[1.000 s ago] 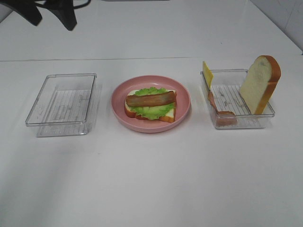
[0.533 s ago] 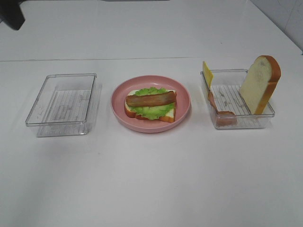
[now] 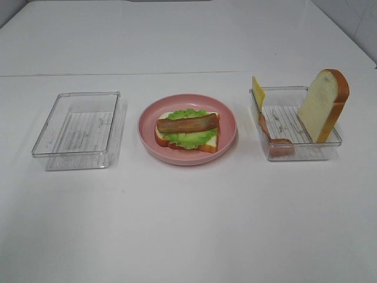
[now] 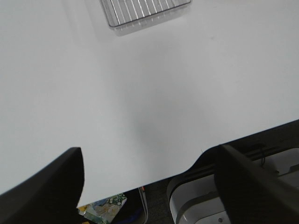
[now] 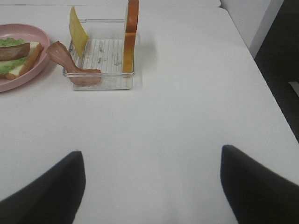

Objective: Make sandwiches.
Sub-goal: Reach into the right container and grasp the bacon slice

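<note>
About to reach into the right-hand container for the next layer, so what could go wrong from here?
The bread slice stands on edge against the container wall; a nudge could topple it out. The bacon strip appears to hang over the rim near the cheese, so grabbing either might disturb the other.
</note>
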You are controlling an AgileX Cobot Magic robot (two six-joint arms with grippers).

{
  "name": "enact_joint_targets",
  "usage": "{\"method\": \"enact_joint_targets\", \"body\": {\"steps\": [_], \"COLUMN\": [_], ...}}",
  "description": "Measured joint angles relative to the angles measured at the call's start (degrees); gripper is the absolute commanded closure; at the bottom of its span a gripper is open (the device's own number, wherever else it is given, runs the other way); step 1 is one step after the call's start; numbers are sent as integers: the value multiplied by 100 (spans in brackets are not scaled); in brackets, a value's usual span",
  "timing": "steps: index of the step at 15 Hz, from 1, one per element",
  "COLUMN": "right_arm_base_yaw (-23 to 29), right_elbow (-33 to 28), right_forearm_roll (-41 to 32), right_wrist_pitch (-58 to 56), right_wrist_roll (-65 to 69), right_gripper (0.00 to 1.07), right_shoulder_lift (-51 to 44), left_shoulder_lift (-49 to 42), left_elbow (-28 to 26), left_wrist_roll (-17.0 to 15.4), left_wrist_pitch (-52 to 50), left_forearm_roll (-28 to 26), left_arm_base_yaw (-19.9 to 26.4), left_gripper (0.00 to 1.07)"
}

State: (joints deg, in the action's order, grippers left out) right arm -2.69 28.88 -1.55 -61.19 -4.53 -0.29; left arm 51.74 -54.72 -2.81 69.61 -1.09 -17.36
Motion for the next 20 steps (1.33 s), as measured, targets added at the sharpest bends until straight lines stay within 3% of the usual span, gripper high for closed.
{"method": "enact_joint_targets", "body": {"steps": [2, 3, 4, 6, 7, 12, 13, 17, 20], "right_arm_base_yaw": [0, 0, 0, 0, 0, 0, 0, 0, 0], "right_elbow": [0, 0, 0, 0, 46, 516, 768, 1811, 3088], "right_forearm_roll": [0, 0, 0, 0, 0, -74, -149, -275, -825], "right_wrist_pitch": [0, 0, 0, 0, 115, 630, 819, 951, 642], "right_wrist_roll": [0, 0, 0, 0, 0, 0, 0, -97, -327], "right_gripper": [32, 32, 32, 32, 32, 32, 32, 32, 32], "right_shoulder_lift": [0, 0, 0, 0, 229, 1627, 2538, 4332, 5907], "left_shoulder_lift": [-613, -1478, -1478, -2401, -3398, -4819, -5139, -5202, -5202], "left_elbow": [430, 934, 934, 1364, 1736, 2286, 2401, 2590, 2607], "left_wrist_roll": [-6, -6, -6, -6, -6, -6, -6, -34, -40], "left_wrist_pitch": [0, 0, 0, 0, -92, -464, -550, -865, -905], "left_forearm_roll": [0, 0, 0, 6, 17, 34, 109, 269, 269], "left_arm_base_yaw": [0, 0, 0, 0, 0, 0, 0, 0, 0], "left_gripper": [32, 32, 32, 32, 32, 32, 32, 32, 32]}}
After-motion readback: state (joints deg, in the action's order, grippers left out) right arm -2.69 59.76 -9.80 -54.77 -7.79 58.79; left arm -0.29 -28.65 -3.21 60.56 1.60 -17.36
